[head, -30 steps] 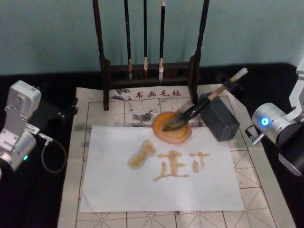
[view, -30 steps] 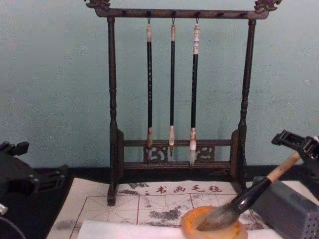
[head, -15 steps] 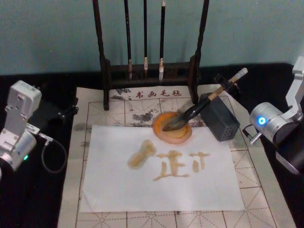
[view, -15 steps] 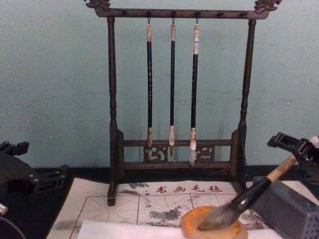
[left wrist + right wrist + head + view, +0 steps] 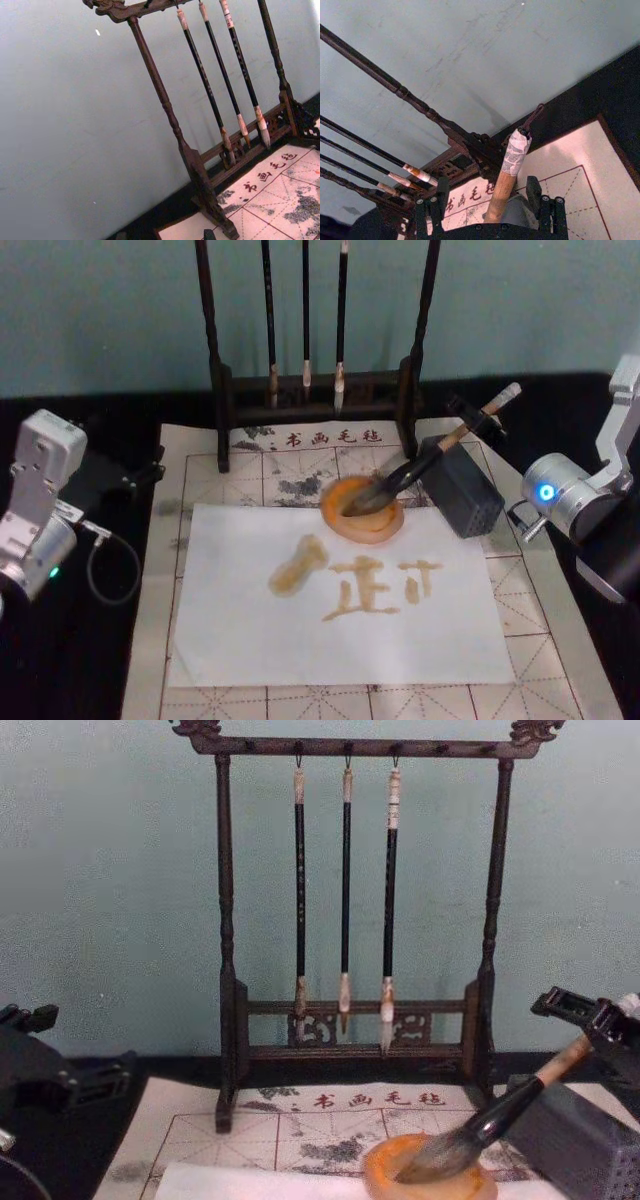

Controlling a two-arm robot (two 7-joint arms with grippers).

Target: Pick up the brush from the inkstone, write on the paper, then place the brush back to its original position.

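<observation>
The brush (image 5: 415, 468) lies at a slant. Its fat hairy head sits in the inkstone (image 5: 335, 518). Its handle leans over the top of the grey block (image 5: 468, 498), and its white end pokes out past the right tool (image 5: 480, 421). The paper (image 5: 250, 630) lies flat just in front of the inkstone, further from the tool, and it has brown marks written on it. But the writing does not look done. The job in hand is to take hold of the brush with the right tool.

To do this well, the tool should settle with the handle between its two fingers, then close on it. It must not bump the handle sideways. If it does, the brush could roll off the block and drag its wet head out of the dish onto the paper. It should go slowly until it has hold of the handle.

The right tool is open. In the right wrist view its two fingers (image 5: 534, 187) stand on either side of the tan handle with a gap on each side. It grips nothing and seems to touch nothing. The left tool (image 5: 135, 478) hangs far off, past the other side of the mat (image 5: 560, 640), over the black table (image 5: 120, 425).
</observation>
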